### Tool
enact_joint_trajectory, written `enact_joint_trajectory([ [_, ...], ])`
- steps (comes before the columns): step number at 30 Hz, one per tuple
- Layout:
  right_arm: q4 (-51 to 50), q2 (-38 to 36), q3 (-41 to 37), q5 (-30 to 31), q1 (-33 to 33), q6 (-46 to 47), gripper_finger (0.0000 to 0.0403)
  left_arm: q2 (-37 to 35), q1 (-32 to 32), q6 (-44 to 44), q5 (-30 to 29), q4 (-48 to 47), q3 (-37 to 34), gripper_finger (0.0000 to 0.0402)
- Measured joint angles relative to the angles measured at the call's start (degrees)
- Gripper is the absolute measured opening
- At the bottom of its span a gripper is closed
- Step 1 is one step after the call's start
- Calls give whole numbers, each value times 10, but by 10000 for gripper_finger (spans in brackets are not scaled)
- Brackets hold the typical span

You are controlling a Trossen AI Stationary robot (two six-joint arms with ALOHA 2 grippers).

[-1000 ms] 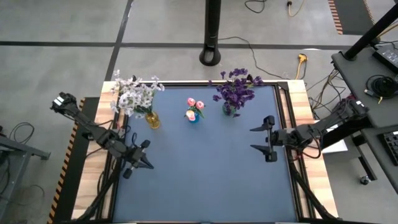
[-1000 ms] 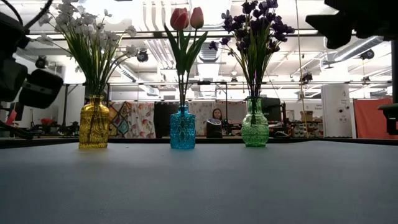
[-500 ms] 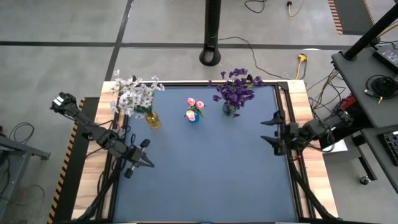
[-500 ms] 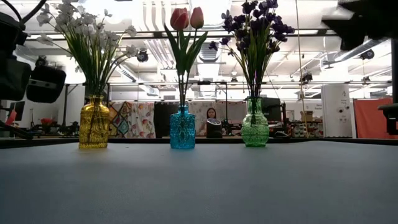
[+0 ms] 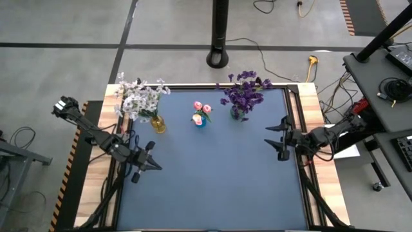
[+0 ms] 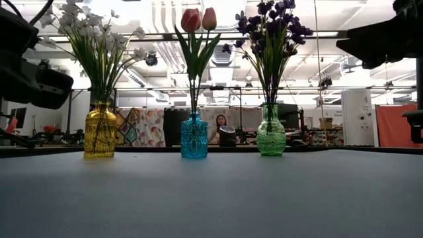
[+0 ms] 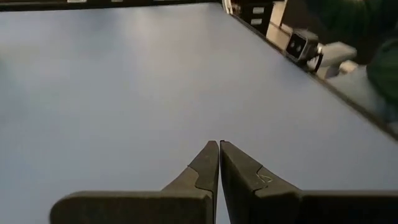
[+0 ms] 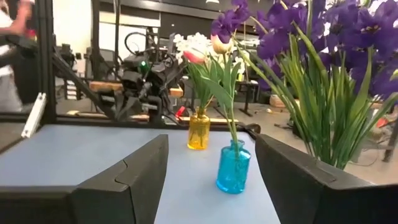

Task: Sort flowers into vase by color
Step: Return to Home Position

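Three vases stand in a row near the table's far edge. A yellow vase (image 5: pixel 158 124) holds white-lavender sprigs (image 5: pixel 138 98). A blue vase (image 5: pixel 200 121) holds pink tulip buds (image 5: pixel 201 109). A green vase (image 5: pixel 238 116) holds dark purple blooms (image 5: pixel 244 93). Each stem stands upright with its lower end inside its vase. My left gripper (image 5: pixel 156 165) hovers shut over the mat's left side with nothing between its fingers (image 7: pixel 219 144). My right gripper (image 5: pixel 273 142) hovers open at the mat's right side, pointing toward the vases (image 8: pixel 211 142), well short of them.
The blue mat (image 5: pixel 212 187) lies bare across the middle and near half. Wooden strips and black rails border it left and right. A black pole base (image 5: pixel 219 58) stands beyond the far edge. A person (image 6: pixel 220 122) sits in the room behind.
My right gripper has sunk a little and tipped up toward level near the table's right edge. Its fingers have drawn closer together but stay apart. The vases and flowers have not moved.
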Motion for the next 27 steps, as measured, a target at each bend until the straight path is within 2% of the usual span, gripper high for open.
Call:
enact_joint_trajectory([
  [4,-1,1,0,1,0,-18,235,5,0,-37,0,0,1,0],
  [27,-1,1,0,0,0,-17,243,20,0,-39,-24,16,2,0],
])
